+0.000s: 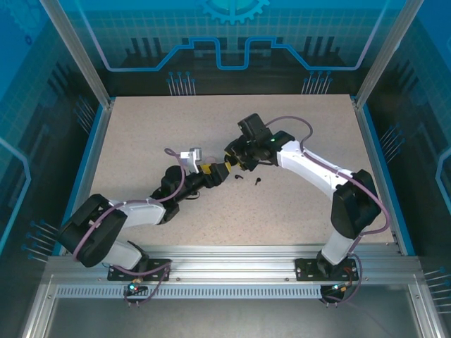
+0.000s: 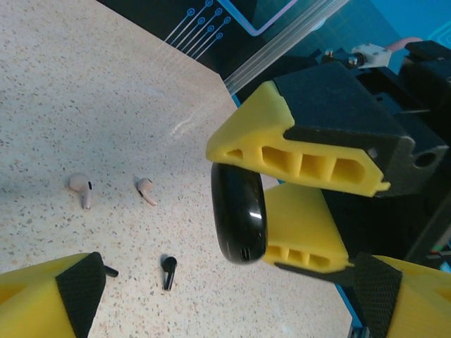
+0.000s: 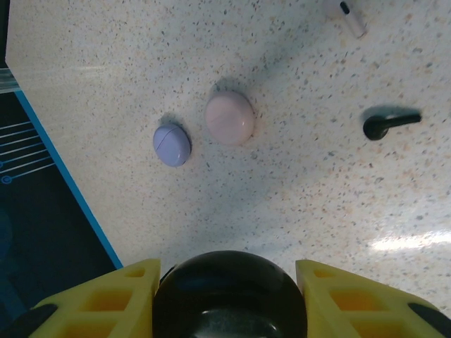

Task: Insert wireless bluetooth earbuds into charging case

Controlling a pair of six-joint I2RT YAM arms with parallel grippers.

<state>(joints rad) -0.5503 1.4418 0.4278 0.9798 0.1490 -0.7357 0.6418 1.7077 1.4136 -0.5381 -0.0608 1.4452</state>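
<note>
right gripper (image 3: pixel 227 271): clamped on black case (image 3: pixel 229 306), frame bottom | left gripper (image 2: pixel 229 299): spread, empty | black earbud (image 2: pixel 169 272): lower centre on table (image 2: pixel 106 84), stem near-vertical in frame, within the left span; right arm nearer

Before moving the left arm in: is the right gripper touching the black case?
Touching. Right wrist view: the black case sits between the right gripper's yellow fingers, both pressed against its sides.

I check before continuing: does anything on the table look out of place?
Yes. Two pale pink earbuds and two black earbuds lie loose on the table, outside any case. The black case hangs in the air, gripped by the right jaws. Nothing looks damaged.
</note>
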